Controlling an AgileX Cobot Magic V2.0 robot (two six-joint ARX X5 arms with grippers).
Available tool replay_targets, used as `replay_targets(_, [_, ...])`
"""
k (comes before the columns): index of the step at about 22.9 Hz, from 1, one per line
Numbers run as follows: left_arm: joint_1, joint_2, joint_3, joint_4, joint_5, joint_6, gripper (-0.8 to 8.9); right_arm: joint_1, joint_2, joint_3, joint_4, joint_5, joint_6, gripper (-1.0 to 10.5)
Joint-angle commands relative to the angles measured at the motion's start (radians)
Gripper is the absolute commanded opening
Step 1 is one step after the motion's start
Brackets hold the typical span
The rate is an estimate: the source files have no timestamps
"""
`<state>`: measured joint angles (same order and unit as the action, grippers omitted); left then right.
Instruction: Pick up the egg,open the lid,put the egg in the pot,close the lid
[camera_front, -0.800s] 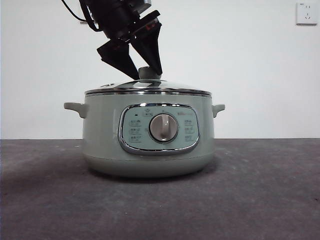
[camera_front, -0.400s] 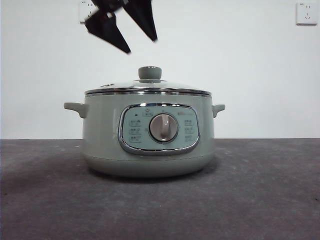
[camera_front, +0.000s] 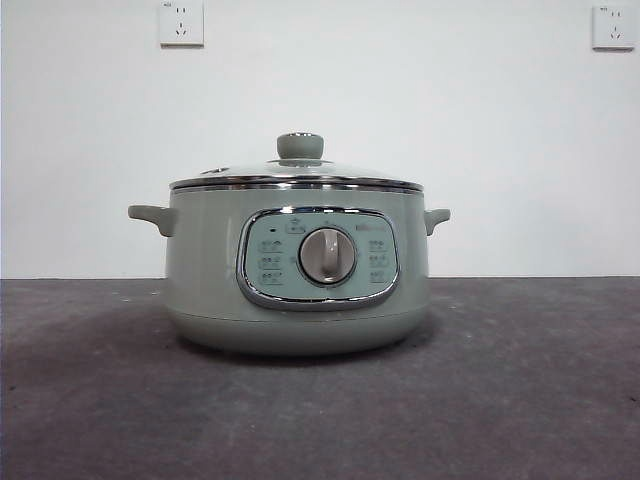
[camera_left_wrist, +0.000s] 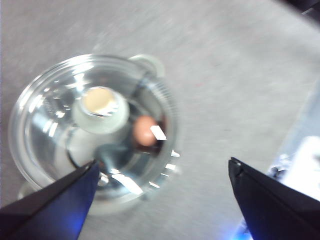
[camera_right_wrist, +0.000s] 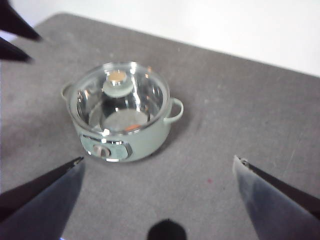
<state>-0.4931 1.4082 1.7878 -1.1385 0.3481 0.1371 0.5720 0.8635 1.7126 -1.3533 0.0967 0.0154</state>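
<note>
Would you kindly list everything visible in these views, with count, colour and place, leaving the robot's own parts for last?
pot: one, pale sage green, on the table, control panel with silver dial facing the front camera.
lid: one, clear glass with steel rim and pale green knob, closed on the pot.
egg: one, reddish-brown, inside the pot, seen through the lid.
table: one, dark grey, under the pot.
wall sockets: two, white, high on the white wall behind.
left tool: one, black, open, above the pot, holding nothing.
right tool: one, black, open, high above the table, away from the pot, holding nothing.
</note>
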Motion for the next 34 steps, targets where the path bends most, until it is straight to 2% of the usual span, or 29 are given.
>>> replay_targets(1, [0.003,-0.054,0.003,-0.03,0.011,-0.021,3.34,0.003,-0.002,-0.048,-0.023,-0.012,0.011,4.2])
replay_targets(3, [0.003,-0.087,0.003,-0.052,0.01,-0.021,1.49,0.003,-0.002,-0.082,-0.023,-0.029,0.011,2.5])
replay_targets(5, [0.003,-0.114,0.003,-0.074,0.01,-0.021,-0.26,0.003,-0.002,-0.119,-0.023,-0.039,0.008,0.2])
replay_targets(6, [0.003,-0.122,0.003,-0.083,0.011,-0.021,-0.03,0.003,-0.002,-0.133,-0.023,-0.042,0.006,-0.2])
replay_targets(12, [0.003,-0.146,0.003,-0.135,0.011,-0.02,-0.06,0.003,0.005,-0.183,-0.023,-0.045,0.008,-0.1])
replay_targets(24, [0.003,-0.145,0.003,-0.155,0.011,-0.021,-0.04,0.003,0.045,-0.185,-0.023,-0.036,0.01,0.0])
replay_targets(26, [0.003,-0.145,0.003,-0.138,-0.013,-0.001,0.0,0.003,0.052,-0.185,-0.023,-0.036,0.01,0.0])
replay_targets(29, [0.003,-0.145,0.003,-0.121,-0.019,-0.117,0.0,0.003,0.073,-0.185,-0.023,-0.036,0.01,0.0])
replay_targets(32, [0.004,-0.145,0.003,-0.1,-0.039,-0.07,-0.01,0.003,0.097,-0.185,-0.023,-0.036,0.01,0.0])
replay_targets(34, [0.01,-0.15,0.003,-0.018,-0.035,-0.015,0.0,0.003,0.114,-0.185,-0.023,-0.036,0.01,0.0])
